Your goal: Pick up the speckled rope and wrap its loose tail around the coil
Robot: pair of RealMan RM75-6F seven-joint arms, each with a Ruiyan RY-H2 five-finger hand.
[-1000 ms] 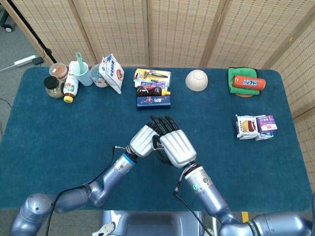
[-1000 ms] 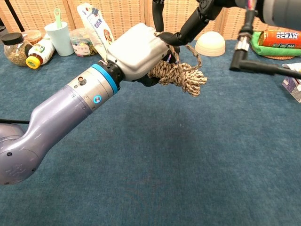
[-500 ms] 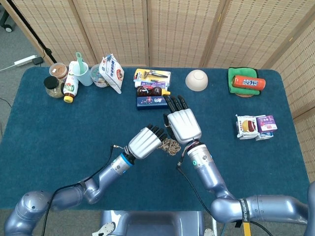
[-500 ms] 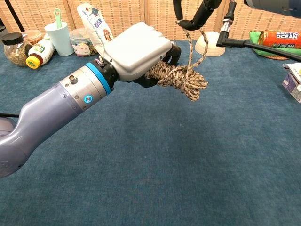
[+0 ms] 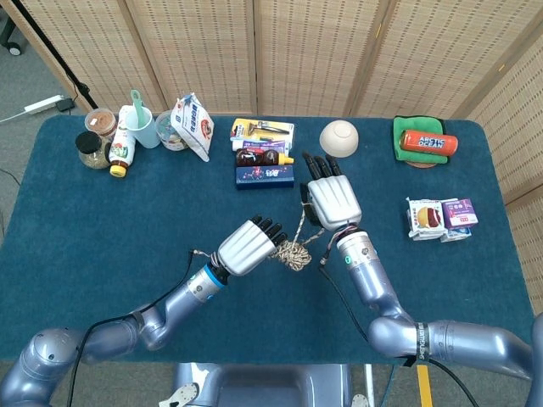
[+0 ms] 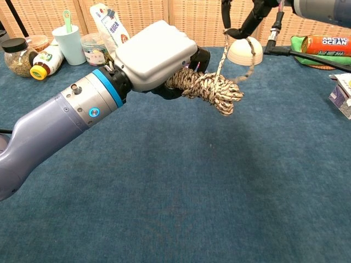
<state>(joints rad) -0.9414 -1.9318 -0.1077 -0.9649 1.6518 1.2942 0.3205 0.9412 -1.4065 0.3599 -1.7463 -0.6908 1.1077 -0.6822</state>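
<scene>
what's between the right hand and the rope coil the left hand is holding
Only the rope's loose tail spans that gap: the chest view shows it running up from the coil, gripped by the left hand, to the right hand.

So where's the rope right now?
The rope is off the table, its coil gripped in the left hand, mid-table; its tail runs up to the right hand.

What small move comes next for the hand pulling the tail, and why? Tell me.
Probably the right hand should carry the tail over and down around the coil. The left hand holds the coil clear of the table, and the tail stands drawn up from it, not yet laid around.
</scene>
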